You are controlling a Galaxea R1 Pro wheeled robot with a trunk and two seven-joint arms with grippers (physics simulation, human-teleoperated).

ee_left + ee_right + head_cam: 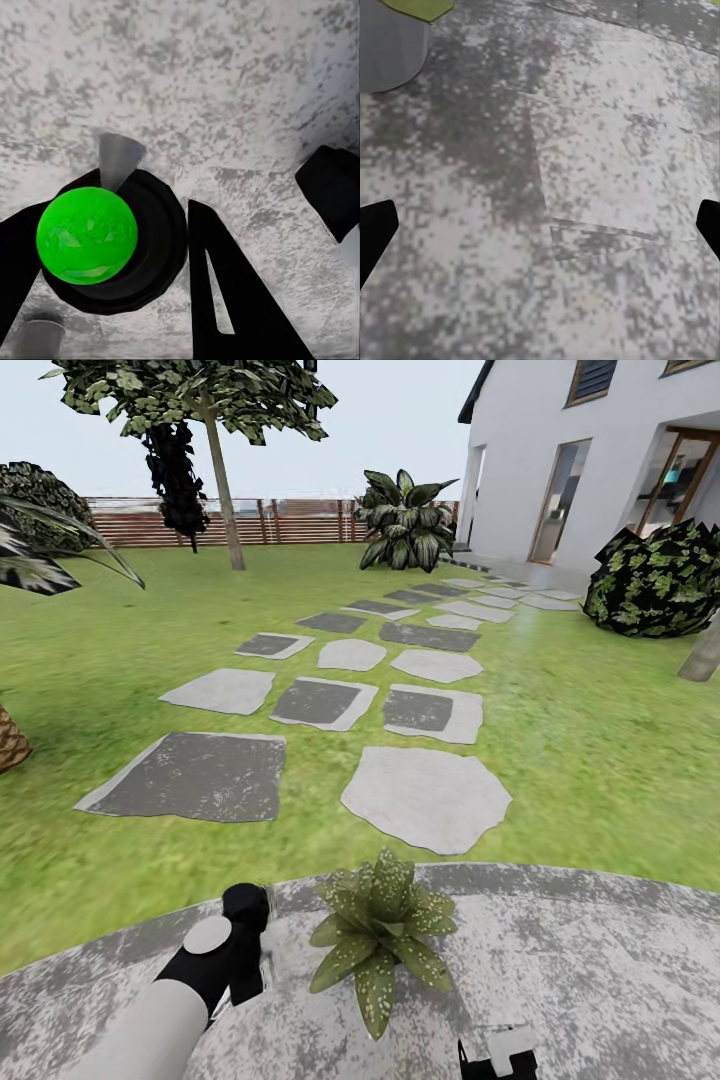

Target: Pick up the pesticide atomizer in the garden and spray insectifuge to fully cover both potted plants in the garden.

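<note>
From my head camera I look down on the round speckled patio (pixel 600 980) at the near edge of the lawn (pixel 600 740). One potted plant (pixel 380 935), a low rosette of speckled green leaves, stands on the patio just ahead of me. My left arm (pixel 200 980) reaches in from the near left, its black wrist just left of the plant. A bit of my right arm (pixel 500 1055) pokes up at the near edge, right of the plant. Grey stepping stones (pixel 420 795) run away across the grass toward the white house (pixel 560 460) at far right, with a slatted fence (pixel 290 520) along the far side.

In my left wrist camera, my left claw (pixel 112 255) is clamped on the pesticide atomizer (pixel 112 161): the black fingers (pixel 225 292) sit on either side of its round dark body, which carries a bright green ball (pixel 88 235), above the speckled paving.

In my right wrist camera, my right claw (pixel 540 225) stands wide apart with nothing between its tips, over the paving. The plant's grey pot (pixel 390 45) shows at a corner.
</note>
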